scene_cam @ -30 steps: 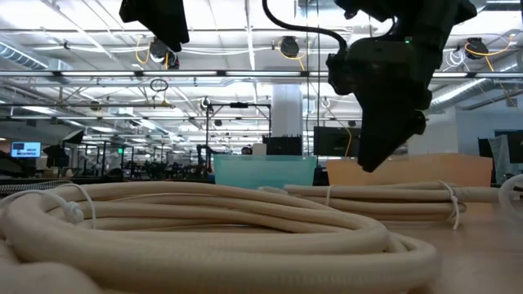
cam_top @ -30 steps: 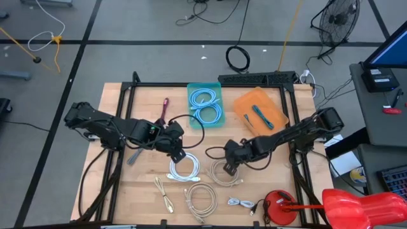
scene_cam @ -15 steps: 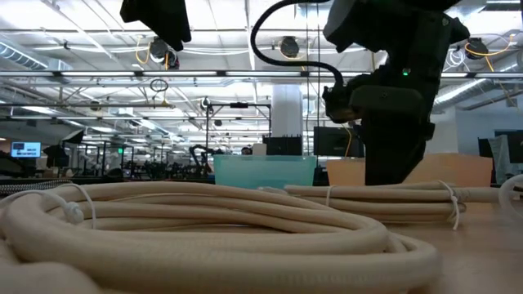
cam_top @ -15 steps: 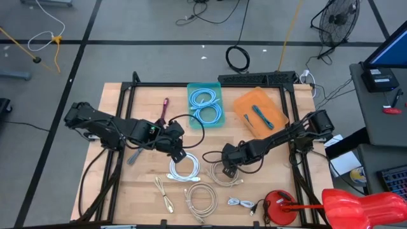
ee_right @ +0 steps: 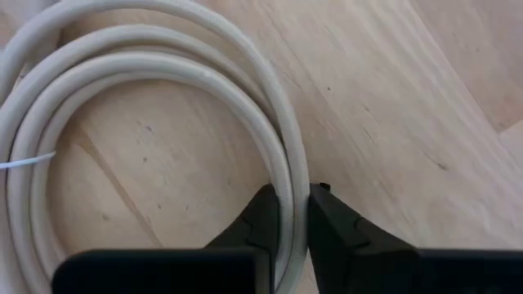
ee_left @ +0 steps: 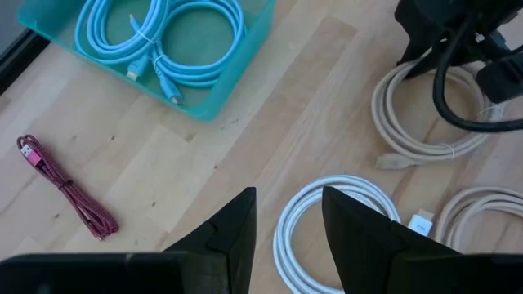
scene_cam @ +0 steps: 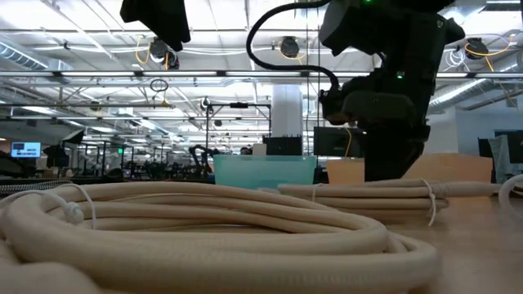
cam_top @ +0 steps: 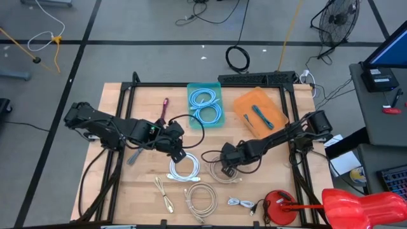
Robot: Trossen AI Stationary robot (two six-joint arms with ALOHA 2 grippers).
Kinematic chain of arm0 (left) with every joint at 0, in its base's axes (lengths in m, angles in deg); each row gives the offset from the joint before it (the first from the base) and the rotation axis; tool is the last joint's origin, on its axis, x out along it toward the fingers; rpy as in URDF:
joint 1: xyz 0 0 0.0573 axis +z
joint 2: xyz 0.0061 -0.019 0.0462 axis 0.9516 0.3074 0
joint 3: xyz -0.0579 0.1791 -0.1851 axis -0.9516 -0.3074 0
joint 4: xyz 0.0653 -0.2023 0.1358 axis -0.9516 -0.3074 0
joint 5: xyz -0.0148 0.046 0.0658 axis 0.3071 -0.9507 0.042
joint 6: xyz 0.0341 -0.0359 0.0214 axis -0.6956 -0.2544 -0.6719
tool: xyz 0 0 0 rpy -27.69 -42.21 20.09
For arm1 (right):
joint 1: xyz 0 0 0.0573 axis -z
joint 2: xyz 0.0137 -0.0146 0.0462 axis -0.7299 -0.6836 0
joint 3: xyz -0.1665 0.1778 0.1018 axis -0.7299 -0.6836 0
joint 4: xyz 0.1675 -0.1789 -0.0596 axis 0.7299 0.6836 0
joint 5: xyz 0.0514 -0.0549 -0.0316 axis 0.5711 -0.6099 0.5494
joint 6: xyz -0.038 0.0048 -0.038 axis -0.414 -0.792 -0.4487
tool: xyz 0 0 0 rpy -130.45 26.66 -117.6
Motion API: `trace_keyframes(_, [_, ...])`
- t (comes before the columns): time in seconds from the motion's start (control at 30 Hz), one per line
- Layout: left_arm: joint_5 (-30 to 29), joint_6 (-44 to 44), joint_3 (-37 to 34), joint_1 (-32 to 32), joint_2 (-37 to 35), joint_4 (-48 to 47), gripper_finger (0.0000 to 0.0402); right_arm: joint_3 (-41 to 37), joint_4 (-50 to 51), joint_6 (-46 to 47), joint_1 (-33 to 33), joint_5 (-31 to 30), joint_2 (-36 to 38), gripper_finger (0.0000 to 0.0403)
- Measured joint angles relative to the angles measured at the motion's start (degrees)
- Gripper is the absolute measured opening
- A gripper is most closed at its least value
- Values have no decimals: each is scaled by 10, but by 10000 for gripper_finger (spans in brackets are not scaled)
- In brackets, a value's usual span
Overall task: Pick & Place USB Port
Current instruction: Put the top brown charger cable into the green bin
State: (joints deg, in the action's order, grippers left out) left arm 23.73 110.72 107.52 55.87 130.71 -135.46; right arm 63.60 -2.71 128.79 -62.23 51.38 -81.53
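Note:
A beige coiled cable (cam_top: 226,173) lies flat on the wooden table, right of centre, and also shows in the right wrist view (ee_right: 163,106) and the low view (scene_cam: 368,193). My right gripper (cam_top: 224,167) (ee_right: 292,224) stands over the coil's rim, shut on it. My left gripper (cam_top: 179,154) (ee_left: 286,220) hangs open above a white coiled cable (cam_top: 184,168) (ee_left: 327,216) and touches nothing. My right gripper pinches the rim of the beige cable coil (ee_right: 292,175) between its two fingers (ee_right: 263,214), which point down from above. The fingers lie across the strands. How many strands are caught cannot be told. The coil rests on the table.
A teal bin (cam_top: 217,121) holds light-blue cables and an orange bin (cam_top: 245,98) holds a dark cable, both at the far side. A red braided cable (cam_top: 165,108), another beige coil (cam_top: 201,198), small cables (cam_top: 164,194) and a red object (cam_top: 280,207) lie around.
My right gripper has moved toward the table's left and down onto the beige coil, and has turned from slanted to upright. The coil has shifted slightly toward the left in the low view. My left arm has kept still.

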Motion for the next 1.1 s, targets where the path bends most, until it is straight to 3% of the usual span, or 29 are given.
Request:
trace_keyframes(0.3, [-9,0,0,1,0,0,145,16,18,17,27,-3,74,32])
trace_keyframes(0.53, [-14,0,0,6,0,-1,145,76,38,-42,82,-59,145,32])
trace_keyframes(0.8, [-15,1,0,11,0,-1,145,141,51,-136,203,-87,159,32])
trace_keyframes(1.1, [-15,-2,0,45,0,-5,145,147,42,-228,325,-42,161,32])
